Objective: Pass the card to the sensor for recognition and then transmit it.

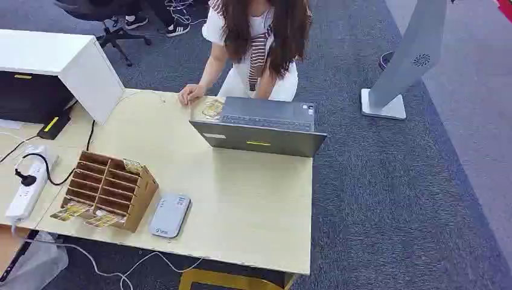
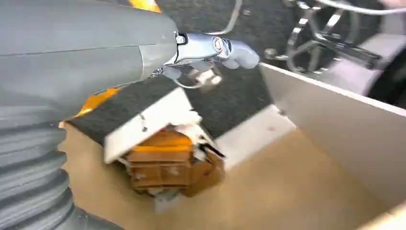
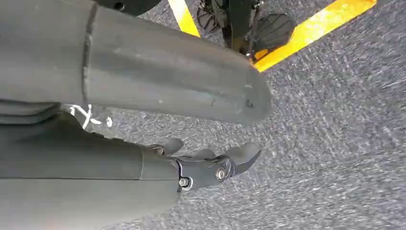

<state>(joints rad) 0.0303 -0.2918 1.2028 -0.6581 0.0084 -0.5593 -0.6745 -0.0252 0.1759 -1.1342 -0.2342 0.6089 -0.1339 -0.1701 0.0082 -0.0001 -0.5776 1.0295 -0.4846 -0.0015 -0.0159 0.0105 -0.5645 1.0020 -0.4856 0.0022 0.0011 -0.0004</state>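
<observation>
A wooden slotted card holder [image 1: 108, 190] stands near the table's front left, with yellowish cards [image 1: 72, 211] sticking out of its lower slots. Beside it, to the right, lies the flat grey sensor pad [image 1: 169, 215]. Another card [image 1: 212, 109] lies by the laptop, close to a person's hand [image 1: 192, 93]. My left hand [image 2: 143, 52] hangs with fingers apart and nothing in it, away from the card holder [image 2: 167, 163]. My right hand [image 3: 158, 158] hangs over grey carpet, fingers loosely extended, holding nothing.
An open grey laptop [image 1: 259, 127] sits at the table's far side in front of a person. A white box [image 1: 60, 66] and a power strip [image 1: 27, 184] with cables occupy the left. A grey stand [image 1: 410, 60] rises on the carpet at right.
</observation>
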